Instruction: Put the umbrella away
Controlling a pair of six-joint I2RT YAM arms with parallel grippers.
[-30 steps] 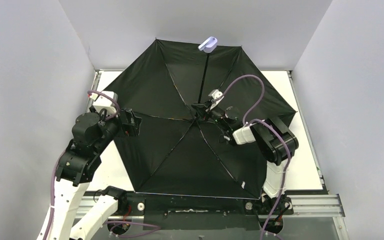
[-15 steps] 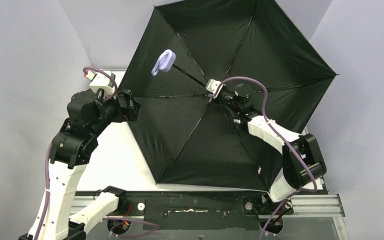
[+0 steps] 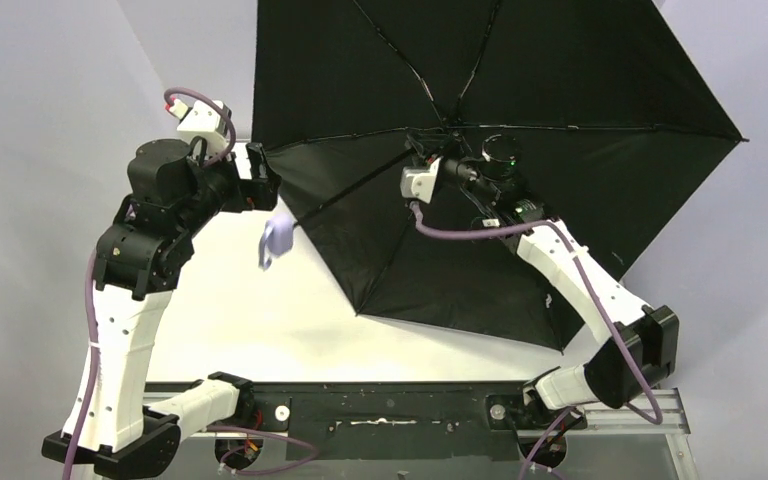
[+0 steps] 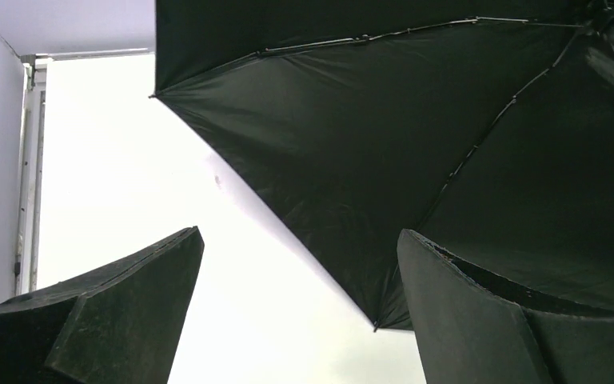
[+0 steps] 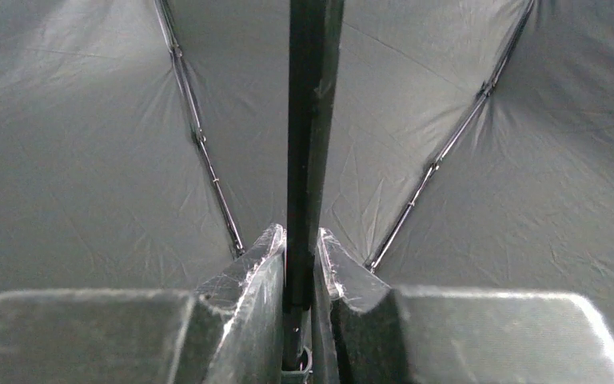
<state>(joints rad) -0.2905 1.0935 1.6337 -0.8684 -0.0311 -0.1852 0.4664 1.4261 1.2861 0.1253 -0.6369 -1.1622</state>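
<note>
The umbrella [image 3: 520,90] is open and held high over the table, its black inner side toward the top camera. Its black shaft [image 3: 350,190] slants down to the left and ends in the lavender handle [image 3: 276,240], which looks blurred. My right gripper [image 3: 440,158] is shut on the shaft close to the hub; in the right wrist view the shaft [image 5: 312,120] runs between the closed fingers [image 5: 256,280]. My left gripper [image 3: 264,182] is open, just above and left of the handle, with nothing in it. In the left wrist view the canopy [image 4: 416,136] spreads above that gripper's wide-apart fingers [image 4: 480,320].
The white table [image 3: 260,310] lies below, boxed in by grey walls on the left, back and right. A metal rail [image 3: 390,410] with the arm bases runs along the near edge. The canopy's right edge [image 3: 730,138] reaches to the right wall.
The right arm has lifted the open umbrella and swung it round; the handle went from the back down to the left, near the left gripper. The left arm has risen.
</note>
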